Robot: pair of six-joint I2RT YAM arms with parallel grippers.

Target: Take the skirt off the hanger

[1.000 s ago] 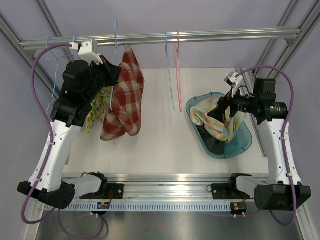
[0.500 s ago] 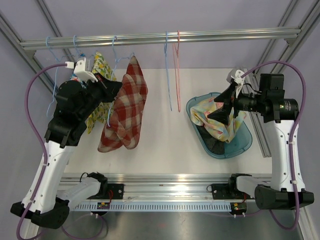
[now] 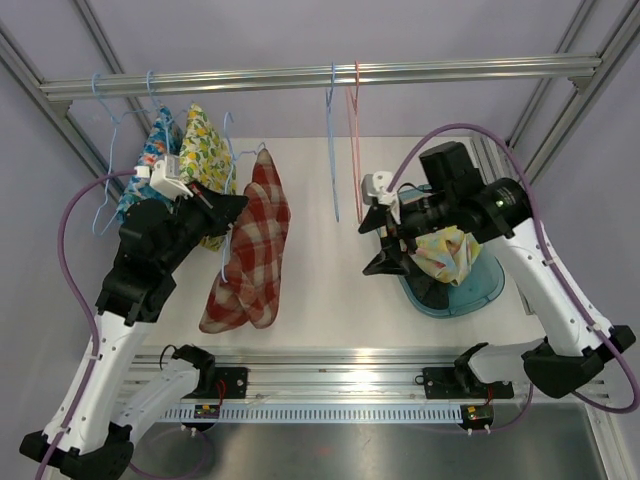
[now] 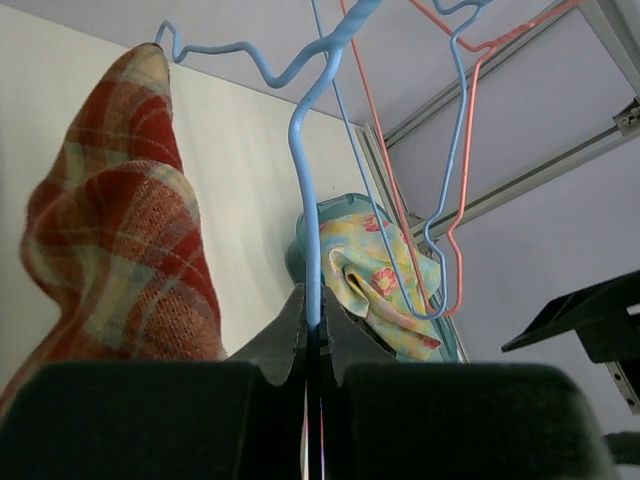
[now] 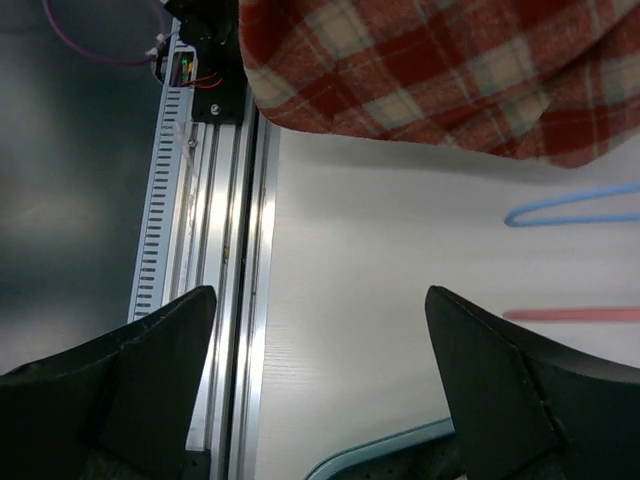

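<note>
Grip matters most here: my left claw (image 4: 312, 322) is clenched on the thin wire of the blue hanger (image 4: 298, 150). I judge it must hold hard, or the wire will twist once the cloth is tugged. The red plaid skirt (image 3: 245, 260) hangs doubled over that hanger just beyond this claw's tips, between my two claws, its lower folds drooping toward the table (image 3: 320, 300). My right claw (image 3: 378, 243) is spread wide and grasps nothing, well apart from the skirt, with the plaid hem ahead of its tips in its own wrist view. I would bring it across to a thick lower fold and close on cloth alone, clear of the wire. Then I would draw the fold down and toward its own side so the skirt slides off rather than dragging the hanger. Behind that claw sits the basket (image 3: 480, 292) with a floral cloth (image 3: 445, 255).
</note>
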